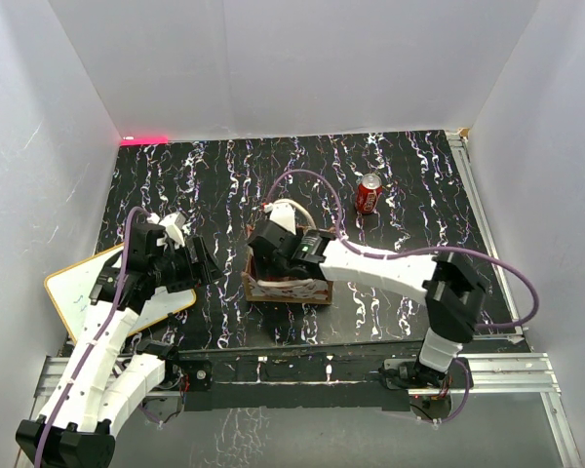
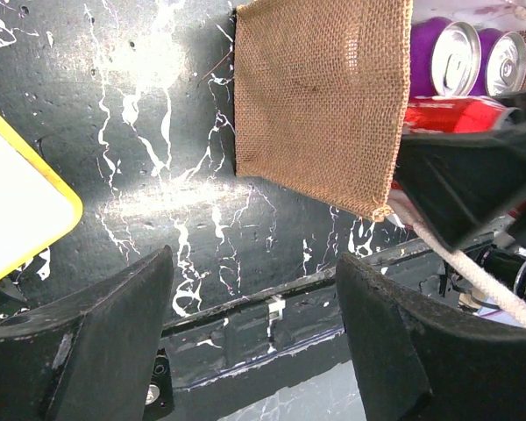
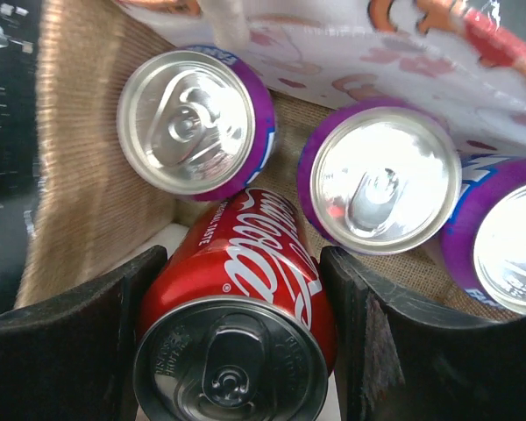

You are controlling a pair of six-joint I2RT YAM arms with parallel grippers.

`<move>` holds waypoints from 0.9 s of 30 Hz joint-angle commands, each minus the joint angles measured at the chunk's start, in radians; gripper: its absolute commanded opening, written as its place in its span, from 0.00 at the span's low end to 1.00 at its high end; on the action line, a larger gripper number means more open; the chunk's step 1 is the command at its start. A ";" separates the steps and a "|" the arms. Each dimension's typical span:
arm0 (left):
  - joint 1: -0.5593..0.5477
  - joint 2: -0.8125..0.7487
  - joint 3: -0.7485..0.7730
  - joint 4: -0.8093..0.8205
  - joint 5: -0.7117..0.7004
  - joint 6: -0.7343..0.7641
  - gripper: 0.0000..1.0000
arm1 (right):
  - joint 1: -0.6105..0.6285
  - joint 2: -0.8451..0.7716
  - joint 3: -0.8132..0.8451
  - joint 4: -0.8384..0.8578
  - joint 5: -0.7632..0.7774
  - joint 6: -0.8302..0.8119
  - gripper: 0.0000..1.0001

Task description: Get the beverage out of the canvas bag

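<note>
The tan canvas bag stands at the table's middle, also in the left wrist view and the right wrist view. My right gripper reaches into it and is shut on a red Coca-Cola can, one finger on each side. The can tilts, its top toward the camera, and a red strip of it shows in the left wrist view. Three purple cans stand upright in the bag around it. My left gripper is open and empty left of the bag.
Another red can stands on the black marbled table behind and right of the bag. A white board with an orange rim lies at the left edge. A cream rope handle hangs off the bag. White walls enclose the table.
</note>
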 commanded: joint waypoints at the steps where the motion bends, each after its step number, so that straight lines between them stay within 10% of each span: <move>1: -0.004 -0.023 0.014 -0.007 -0.005 -0.006 0.73 | 0.007 -0.122 0.001 0.150 0.005 -0.010 0.07; 27: -0.005 -0.064 0.042 0.034 -0.024 0.031 0.73 | 0.006 -0.334 0.065 0.148 -0.029 -0.141 0.07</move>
